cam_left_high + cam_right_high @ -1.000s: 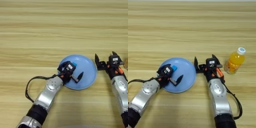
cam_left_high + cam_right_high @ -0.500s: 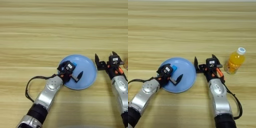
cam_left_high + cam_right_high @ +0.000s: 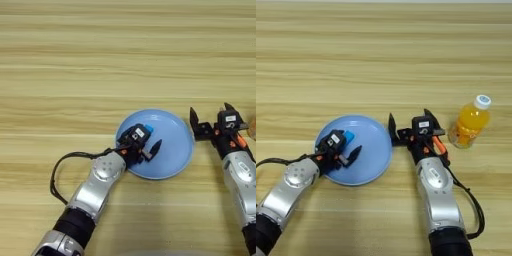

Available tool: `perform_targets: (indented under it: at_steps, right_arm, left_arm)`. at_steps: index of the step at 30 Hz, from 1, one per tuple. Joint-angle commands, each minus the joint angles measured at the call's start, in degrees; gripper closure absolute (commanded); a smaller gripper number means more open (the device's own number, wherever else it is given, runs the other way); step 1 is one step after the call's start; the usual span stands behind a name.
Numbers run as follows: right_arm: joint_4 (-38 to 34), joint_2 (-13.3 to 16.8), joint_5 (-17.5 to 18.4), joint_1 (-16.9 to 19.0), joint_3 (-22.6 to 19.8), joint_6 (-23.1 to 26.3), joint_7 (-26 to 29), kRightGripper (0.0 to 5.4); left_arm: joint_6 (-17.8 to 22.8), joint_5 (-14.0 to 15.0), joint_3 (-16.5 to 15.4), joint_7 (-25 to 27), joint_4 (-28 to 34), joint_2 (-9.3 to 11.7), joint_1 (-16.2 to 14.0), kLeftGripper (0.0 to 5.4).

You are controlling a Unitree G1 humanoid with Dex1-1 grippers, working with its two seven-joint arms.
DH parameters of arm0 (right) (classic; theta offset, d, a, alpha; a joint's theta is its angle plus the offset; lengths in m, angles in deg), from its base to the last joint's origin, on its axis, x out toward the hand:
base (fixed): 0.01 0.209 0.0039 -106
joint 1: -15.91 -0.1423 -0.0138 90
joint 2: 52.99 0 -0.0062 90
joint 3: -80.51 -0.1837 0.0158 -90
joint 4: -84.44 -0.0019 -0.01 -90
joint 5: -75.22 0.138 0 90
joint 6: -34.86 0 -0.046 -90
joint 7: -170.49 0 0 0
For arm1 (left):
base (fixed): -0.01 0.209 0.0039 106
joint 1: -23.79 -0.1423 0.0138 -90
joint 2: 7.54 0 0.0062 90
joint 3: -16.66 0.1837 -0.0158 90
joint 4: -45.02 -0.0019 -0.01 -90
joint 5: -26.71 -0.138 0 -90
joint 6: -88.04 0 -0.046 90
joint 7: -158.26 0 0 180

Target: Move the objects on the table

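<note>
The table (image 3: 381,50) is a broad surface of light wood with long stripes, and it fills both views. On its near part lies the round light-blue plate (image 3: 373,160). To the right, well apart from the plate, the bottle (image 3: 470,122) of orange liquid stands upright with its white cap on top; in the left eye view only its edge shows. The right gripper (image 3: 408,124) is between the plate and the bottle, just beside the right rim of the plate, and its two black fingers are spread wide with nothing between them. The left gripper (image 3: 348,150) is over the left half of the plate. One black finger (image 3: 355,151) points out to the right, and the small blue block (image 3: 349,136) shows at the upper side of the gripper head, but the fingers do not grip the block. The step in hand seems to be the placing of the block on the plate, or the taking of it from there; I cannot tell which. The next move probably asks the left gripper to close its fingers on the blue block if it is being taken, or to rise straight up from the plate, without dragging its rim, if it has been placed, while the right gripper is well placed to turn toward the bottle.
</note>
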Motion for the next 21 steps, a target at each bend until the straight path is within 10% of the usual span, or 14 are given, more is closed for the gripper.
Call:
perform_targets:
  at_steps: [1, 21]
  right_arm:
    - [-0.53, -0.18, 0.23, -0.69, -0.02, 0.22, -0.33, 0.0]
    - [-0.39, -0.16, 0.22, -0.78, -0.08, 0.22, -0.38, 0.0]
  left_arm:
    - [0.84, -0.95, 0.12, -0.15, -0.17, 0.31, 0.2, 2.14]
    - [0.74, -0.9, -0.02, -0.15, -0.44, 0.0, 0.41, 4.04]
